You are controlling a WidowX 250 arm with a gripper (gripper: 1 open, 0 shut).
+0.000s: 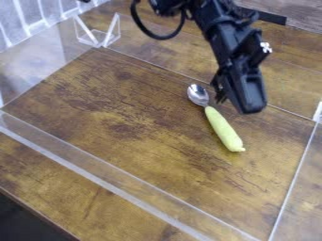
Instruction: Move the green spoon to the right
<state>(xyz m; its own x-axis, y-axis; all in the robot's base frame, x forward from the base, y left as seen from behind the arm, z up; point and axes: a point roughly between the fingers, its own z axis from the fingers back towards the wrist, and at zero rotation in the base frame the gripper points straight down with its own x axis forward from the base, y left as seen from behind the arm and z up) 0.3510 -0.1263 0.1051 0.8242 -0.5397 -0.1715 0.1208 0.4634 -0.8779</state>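
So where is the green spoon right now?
The green spoon lies on the wooden table, right of middle, its shiny bowl just left of the black pincer.

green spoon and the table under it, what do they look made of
The green spoon: handle looks like matte yellow-green plastic, thick and rounded; the bowl looks like polished metal, silver with bright glints. The table: apparently dark-stained wood, with visible grain streaks and a slight sheen, though it could be laminate.

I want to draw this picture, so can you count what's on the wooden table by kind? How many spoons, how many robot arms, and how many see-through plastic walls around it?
Spoons: 1, the green spoon
Robot arms: 1, with its end effector right by the spoon's silver bowl
See-through plastic walls: 1 set around the wooden table
Total: 3
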